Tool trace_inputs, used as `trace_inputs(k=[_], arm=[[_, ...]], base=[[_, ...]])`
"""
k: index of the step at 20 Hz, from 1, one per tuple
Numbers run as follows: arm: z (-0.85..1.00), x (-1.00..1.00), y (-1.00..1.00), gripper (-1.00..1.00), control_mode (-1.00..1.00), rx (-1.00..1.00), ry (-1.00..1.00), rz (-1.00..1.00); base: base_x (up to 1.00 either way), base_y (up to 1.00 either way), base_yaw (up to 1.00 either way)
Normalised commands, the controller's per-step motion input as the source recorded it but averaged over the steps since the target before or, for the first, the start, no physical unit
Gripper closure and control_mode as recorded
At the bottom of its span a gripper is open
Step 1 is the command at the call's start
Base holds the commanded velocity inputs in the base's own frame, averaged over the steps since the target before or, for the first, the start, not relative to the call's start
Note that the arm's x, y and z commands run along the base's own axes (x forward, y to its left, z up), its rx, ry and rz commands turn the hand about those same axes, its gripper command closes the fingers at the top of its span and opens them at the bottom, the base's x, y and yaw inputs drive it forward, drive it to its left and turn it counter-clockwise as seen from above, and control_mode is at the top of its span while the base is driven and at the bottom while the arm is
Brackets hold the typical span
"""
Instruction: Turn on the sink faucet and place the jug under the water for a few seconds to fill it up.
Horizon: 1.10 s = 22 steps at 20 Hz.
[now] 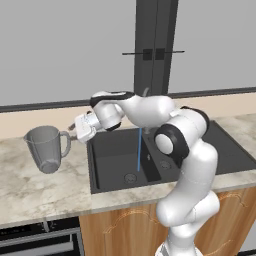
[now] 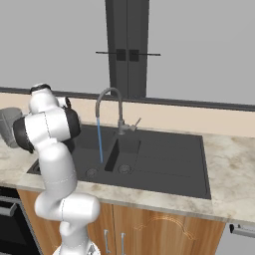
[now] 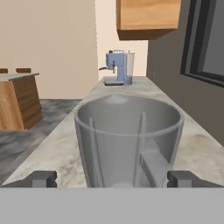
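Water (image 1: 139, 149) already runs from the sink faucet (image 2: 110, 102) into the sink (image 1: 107, 160), so with jaws spread wide we centre on the jug (image 1: 46, 148), upright on the surface beside that sink, before closing.

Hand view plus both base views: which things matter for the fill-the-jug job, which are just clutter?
Job:
jug, on the counter left of the sink
gripper, open, fingers either side of the jug
sink faucet
water, running
sink

Clutter:
blue coffee machine, far down the counter
oven below the counter
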Motion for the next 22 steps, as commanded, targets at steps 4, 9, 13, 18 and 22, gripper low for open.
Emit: trace_inputs(k=[4,9,13,18,22], arm=[[-0.13,0.29,0.17,-1.0,-1.0,-0.04,0.0,0.0],[-0.08,0.27,0.0,-1.0,-1.0,-0.01,0.0,0.0],[-0.13,0.26,0.04,-1.0,-1.0,-0.02,0.0,0.0],[-0.16,0.22,0.21,-1.0,-1.0,-0.06,0.0,0.0],[-0.13,0.25,0.23,-1.0,-1.0,-0.06,0.0,0.0]], base=[[0.0,0.0,0.0],[0.0,0.0,0.0],[0.0,0.0,0.0],[0.0,0.0,0.0],[0.0,0.0,0.0]])
